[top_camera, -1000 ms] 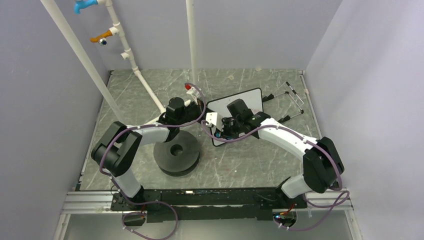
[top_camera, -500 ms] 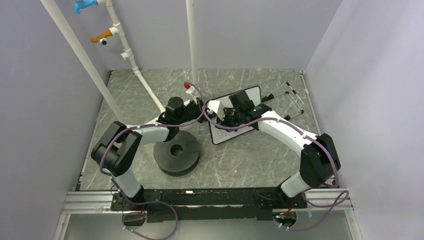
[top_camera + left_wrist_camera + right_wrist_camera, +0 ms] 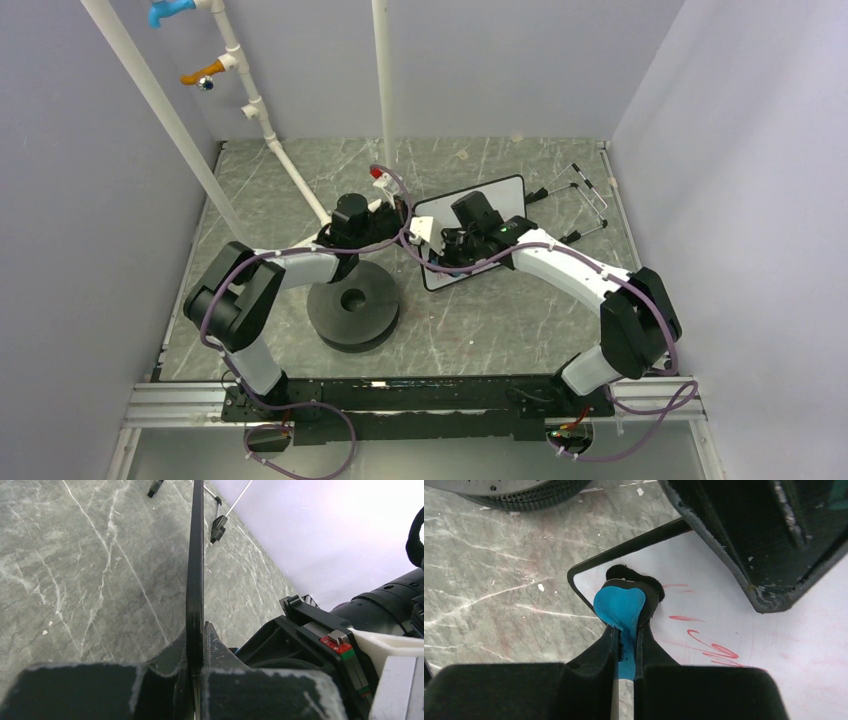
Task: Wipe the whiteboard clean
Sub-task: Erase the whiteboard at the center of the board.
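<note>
Left of centre on the table [image 3: 450, 325], the left gripper [image 3: 196, 655] is clamped tight on the whiteboard's [image 3: 503, 193] left rim. The board looks thin, stiff, light and slick, so the rim is probably the best hold. Rightward, the right gripper [image 3: 626, 636] pinches a blue eraser [image 3: 620, 605] against a left corner. Only the right wrist view shows the red writing [image 3: 719, 652] clearly.

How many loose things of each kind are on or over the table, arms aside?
White rectangular whiteboard with black edge: 1
Blue-and-black eraser block: 1
Black round disc with centre hole: 1
Thin wire stand with black feet: 1
Total: 4
</note>
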